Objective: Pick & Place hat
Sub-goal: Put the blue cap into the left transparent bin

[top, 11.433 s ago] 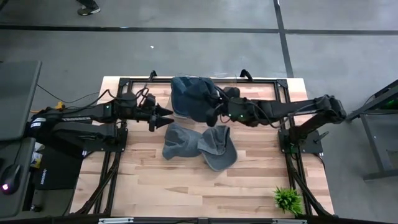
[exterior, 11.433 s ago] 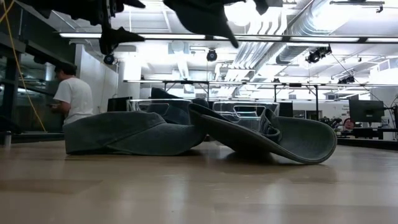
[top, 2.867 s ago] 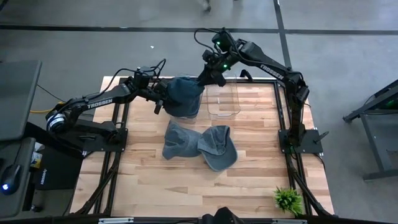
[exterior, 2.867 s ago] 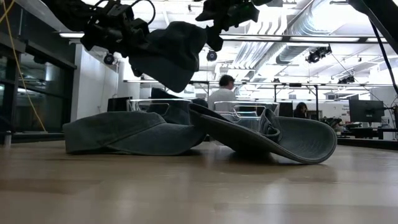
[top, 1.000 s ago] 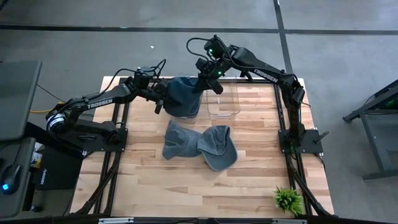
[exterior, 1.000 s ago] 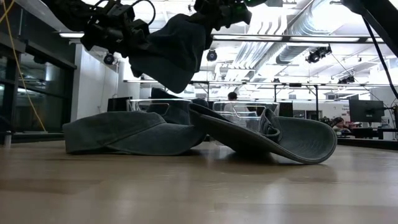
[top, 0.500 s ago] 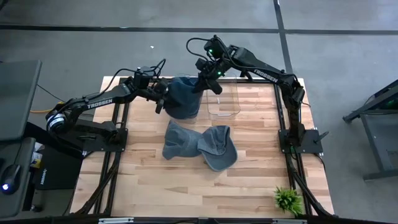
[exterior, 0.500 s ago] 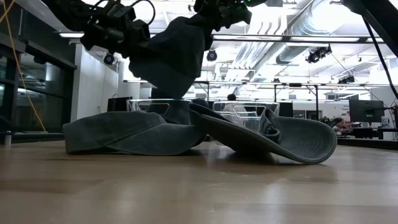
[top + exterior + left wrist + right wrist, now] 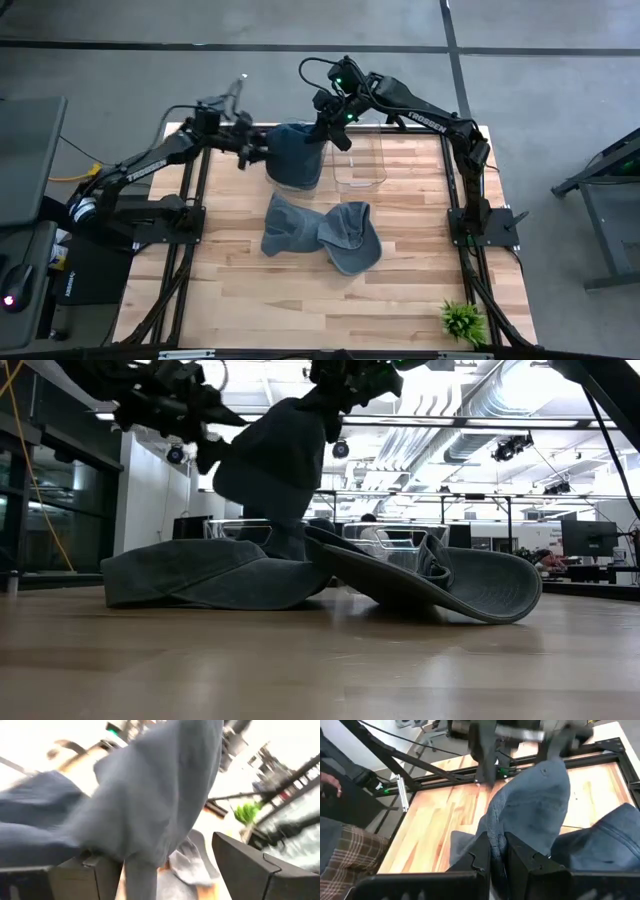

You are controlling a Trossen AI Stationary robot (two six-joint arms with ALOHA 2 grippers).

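Because the right end effector (image 9: 331, 122) pinches only a fold at its upper edge, the blue-grey hat (image 9: 296, 154) hangs down as a loose drape instead of keeping its shape, its lower part sagging towards the clear plastic bin (image 9: 298, 172) directly beneath it. In the right wrist view the two dark fingers (image 9: 481, 854) sit pressed together on that fold of cloth, so the whole weight looks carried from this one grip. Just beside the hat, on the side away from the right arm, the left end effector (image 9: 252, 152) has its fingers spread and nothing clamped; in its own wrist view the cloth fills the space between and ahead of them without being squeezed. My reading is that the hat is being handed over to a single grip so it can be lowered into the bin.

A second clear bin (image 9: 359, 160) stands empty just beside the right end effector's far side. Nearer the front edge, well below both end effectors, two more hats (image 9: 320, 234) lie slumped against each other on the wooden worktop (image 9: 300, 310), and a small green plant (image 9: 462, 321) sits at its corner. Grey floor with dark lines surrounds it; the low view shows a bright workshop with ceiling ducts.
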